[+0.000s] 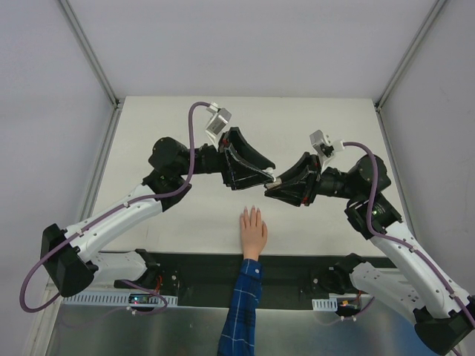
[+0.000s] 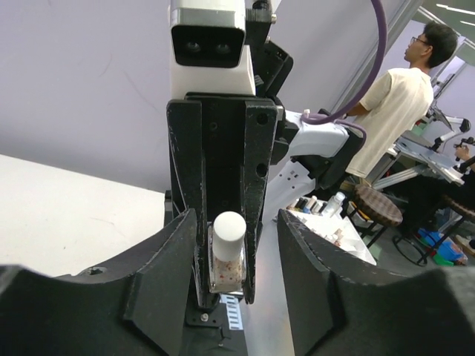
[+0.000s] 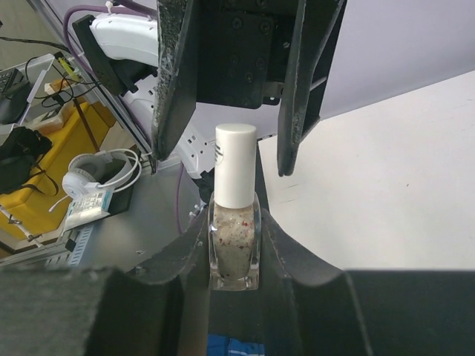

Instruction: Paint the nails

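Observation:
The flesh-coloured mannequin hand (image 1: 252, 230) with a blue plaid sleeve (image 1: 242, 311) lies palm down at the table's near edge. Its nails (image 1: 251, 211) at the fingertips are too small to make out. My right gripper (image 1: 276, 182) (image 3: 234, 222) is shut on a small whitish polish bottle (image 3: 234, 248) (image 2: 227, 271) with a white cap (image 3: 235, 167), held in the air beyond the fingertips. My left gripper (image 1: 256, 174) (image 2: 230, 297) is open and faces it cap-on. Its fingers (image 3: 178, 81) stand on either side of the cap, apart from it.
The white table (image 1: 185, 119) stretches behind both arms. A black strip (image 1: 297, 267) runs along the near edge by the arm bases. Grey walls enclose the sides. A person and workbenches (image 2: 393, 81) are in the background beyond the cell.

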Tool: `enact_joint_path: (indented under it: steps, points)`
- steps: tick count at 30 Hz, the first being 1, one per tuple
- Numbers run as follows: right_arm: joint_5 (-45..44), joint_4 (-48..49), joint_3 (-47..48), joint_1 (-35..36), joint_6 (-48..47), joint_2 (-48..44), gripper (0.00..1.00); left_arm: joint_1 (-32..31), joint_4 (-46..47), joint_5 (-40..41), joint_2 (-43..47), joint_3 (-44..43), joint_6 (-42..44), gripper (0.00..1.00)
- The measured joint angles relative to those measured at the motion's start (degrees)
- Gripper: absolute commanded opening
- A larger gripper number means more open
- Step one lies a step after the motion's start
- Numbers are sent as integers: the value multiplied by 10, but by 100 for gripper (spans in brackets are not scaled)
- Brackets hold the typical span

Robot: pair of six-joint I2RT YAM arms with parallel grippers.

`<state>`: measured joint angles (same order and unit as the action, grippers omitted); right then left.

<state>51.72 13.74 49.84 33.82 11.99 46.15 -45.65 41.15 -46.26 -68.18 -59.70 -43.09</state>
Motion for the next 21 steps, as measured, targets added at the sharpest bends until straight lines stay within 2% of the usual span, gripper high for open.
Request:
enact_joint_path:
  steps: [8,12,14,15,18,21]
  points:
    - [-9,2,0,0,-2,2,0,0,-12,2,-15,-24,-2,37]
    - [-23,1,0,0,-7,1,0,0,-26,3,-20,-28,-3,15]
    - [-32,-6,0,0,-13,-1,0,0,-45,7,-21,-33,1,7]
    - [-41,-12,0,0,-18,-2,0,0,-57,12,-22,-38,9,0]
    - [-92,-46,4,5,-41,-10,0,-9,-127,49,-22,-61,47,0]
    - [-242,-113,19,61,-102,-30,0,-45,-235,163,-22,-103,104,0]
